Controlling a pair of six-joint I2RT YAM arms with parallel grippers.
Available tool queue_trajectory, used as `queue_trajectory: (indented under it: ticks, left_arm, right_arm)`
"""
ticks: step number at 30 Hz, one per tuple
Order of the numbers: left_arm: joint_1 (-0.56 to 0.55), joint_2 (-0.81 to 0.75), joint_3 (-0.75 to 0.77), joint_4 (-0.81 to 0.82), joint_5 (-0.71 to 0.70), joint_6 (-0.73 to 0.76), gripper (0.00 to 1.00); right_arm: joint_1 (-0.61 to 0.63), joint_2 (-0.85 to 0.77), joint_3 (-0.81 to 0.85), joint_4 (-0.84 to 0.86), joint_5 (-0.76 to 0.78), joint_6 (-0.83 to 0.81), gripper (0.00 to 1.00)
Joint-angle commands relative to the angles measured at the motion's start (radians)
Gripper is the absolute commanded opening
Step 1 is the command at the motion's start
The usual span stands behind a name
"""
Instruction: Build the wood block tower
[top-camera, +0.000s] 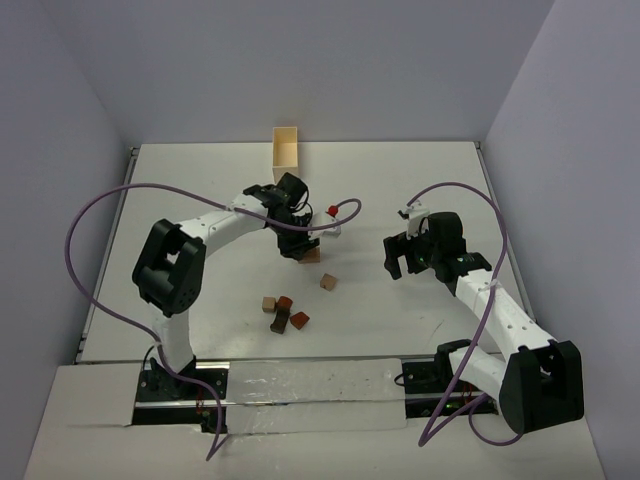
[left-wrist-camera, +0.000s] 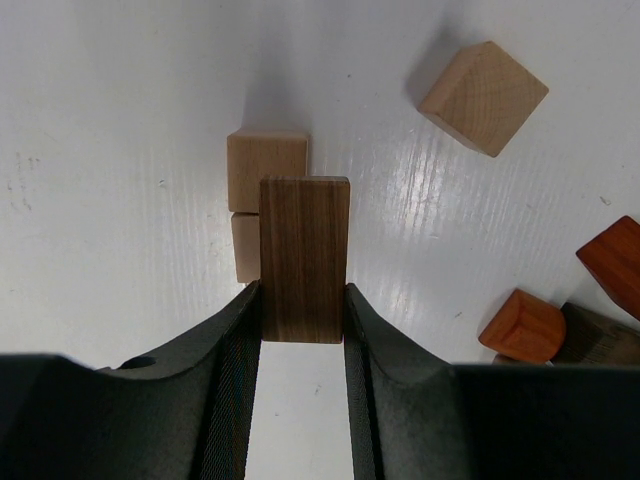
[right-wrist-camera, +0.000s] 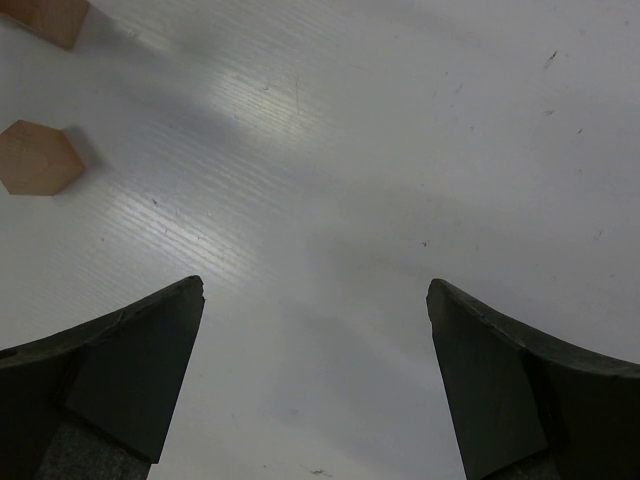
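The left pincer (left-wrist-camera: 303, 300) pointed down at the surface (top-camera: 400, 190), its two fingers clamped on the long sides of a dark brown plank (left-wrist-camera: 304, 258). In the top view the left arm (top-camera: 215, 228) rose from its base, bent at a raised elbow, and reached toward the middle of the surface. Two tan blocks (left-wrist-camera: 266, 168) lay end to end directly beneath the plank and slightly to its left. The plank overlapped them in the left wrist view; whether it touched them could not be told. A single tan cube (left-wrist-camera: 484, 97) lay on the surface near the plank, apart from it. A cluster of reddish-brown pieces (left-wrist-camera: 527, 326) lay together farther from the plank, toward the arm bases. A pale box (top-camera: 287, 148) stood beyond the plank at the far edge of the surface. The right pincer (right-wrist-camera: 315, 290) hung over bare surface well apart from the plank, jaws spread wide and holding nothing. The right arm (top-camera: 495, 310) stretched diagonally from its base.
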Motion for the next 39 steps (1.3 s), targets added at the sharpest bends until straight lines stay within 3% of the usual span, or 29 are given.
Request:
queue_trajectory:
  ticks: [1,15,39]
  left_arm:
    - [-0.002,0.016,0.04,0.023,0.003,-0.011,0.19]
    - [0.009,0.071,0.086,0.043,0.01,-0.019,0.26]
    - [0.02,0.09,0.103,0.033,0.037,-0.001,0.29]
  right_arm:
    - [0.006,-0.003,0.05,0.003,0.006,-0.012,1.0]
    - [0.005,0.002,0.051,0.002,0.009,-0.012,1.0]
    - [0.007,0.011,0.053,0.002,0.009,-0.013,1.0]
